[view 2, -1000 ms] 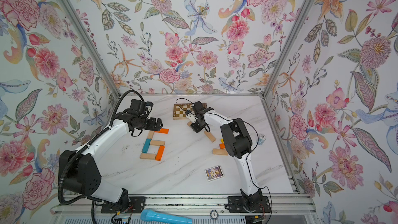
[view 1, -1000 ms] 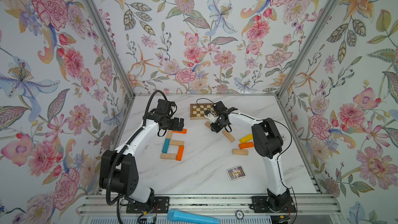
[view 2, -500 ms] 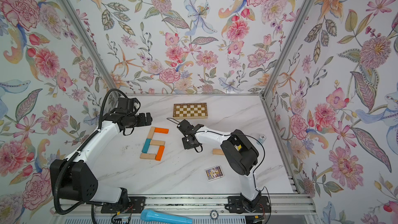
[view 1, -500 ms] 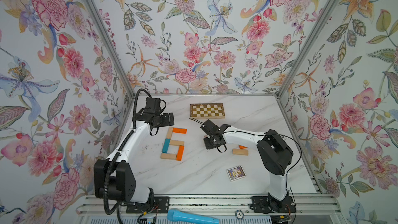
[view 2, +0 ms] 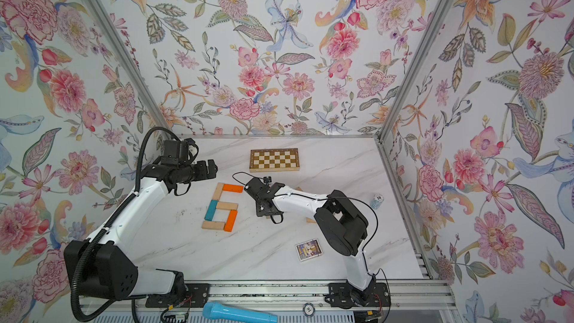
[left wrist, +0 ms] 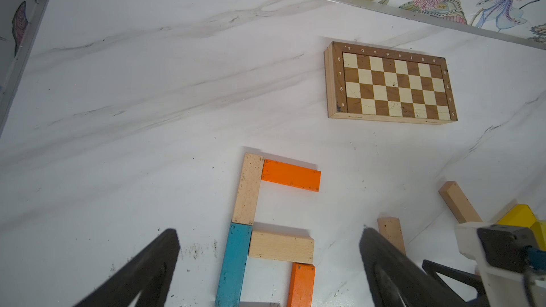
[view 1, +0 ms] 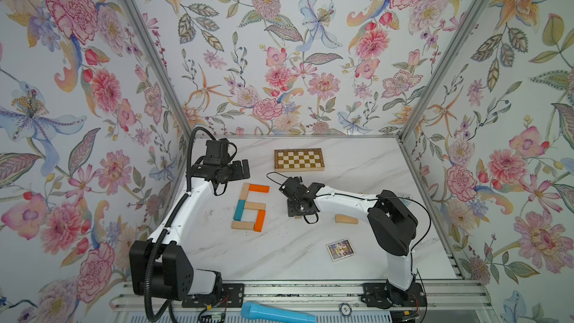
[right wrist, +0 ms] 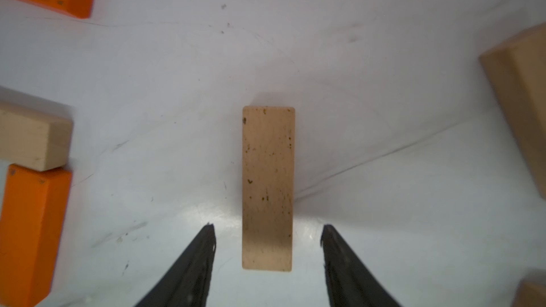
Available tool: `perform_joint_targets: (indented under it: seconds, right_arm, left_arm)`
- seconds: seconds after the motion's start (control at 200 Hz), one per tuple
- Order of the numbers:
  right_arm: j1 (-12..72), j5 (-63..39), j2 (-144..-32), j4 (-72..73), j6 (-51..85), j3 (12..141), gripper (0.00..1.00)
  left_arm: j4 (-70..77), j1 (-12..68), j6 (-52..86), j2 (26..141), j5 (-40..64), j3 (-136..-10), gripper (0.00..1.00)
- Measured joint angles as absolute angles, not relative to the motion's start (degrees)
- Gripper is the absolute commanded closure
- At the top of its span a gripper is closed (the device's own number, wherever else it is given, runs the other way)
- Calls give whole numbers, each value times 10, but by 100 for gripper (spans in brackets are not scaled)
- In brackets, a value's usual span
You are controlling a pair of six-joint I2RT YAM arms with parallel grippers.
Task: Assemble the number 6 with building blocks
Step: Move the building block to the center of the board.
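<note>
The building blocks form a figure in both top views: an orange bar [view 1: 258,187] on top, a pale bar [left wrist: 248,190] and a teal bar [view 1: 239,208] down the left, a pale bar [left wrist: 280,246] across the middle, an orange bar [view 1: 259,220] at the right, and a pale bar [view 1: 242,225] at the bottom. Just right of the figure, my right gripper [right wrist: 267,226] points down, open. A pale block [right wrist: 267,172] lies flat on the table between its fingers, with a gap on each side. My left gripper [left wrist: 268,229] hovers open and empty beyond the figure's far left.
A loose pale block [view 1: 346,219] lies right of my right gripper; another pale block [left wrist: 456,202] and a yellow one [left wrist: 520,215] lie behind the right arm. A chessboard [view 1: 299,160] sits at the back, a card box [view 1: 339,249] near the front, a blue microphone [view 1: 276,313] on the front rail.
My right gripper carried a pale block from near the chessboard to just right of the figure, then opened off it. My left arm drew back from the figure toward the left wall.
</note>
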State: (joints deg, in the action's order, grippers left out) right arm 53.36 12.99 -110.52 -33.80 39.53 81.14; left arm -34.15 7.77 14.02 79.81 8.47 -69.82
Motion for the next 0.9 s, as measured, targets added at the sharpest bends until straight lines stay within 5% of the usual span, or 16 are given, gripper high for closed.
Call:
perform_joint_targets:
  seconds: [0.325,0.901]
  right_arm:
    - [398,113,-905,-338,191,778,42]
    - [280,10,-1076,-348,-111,756,44]
  left_arm:
    - [-332,103,128,815,106,-687,1]
    - [-334,171,103,908,140,-686,10]
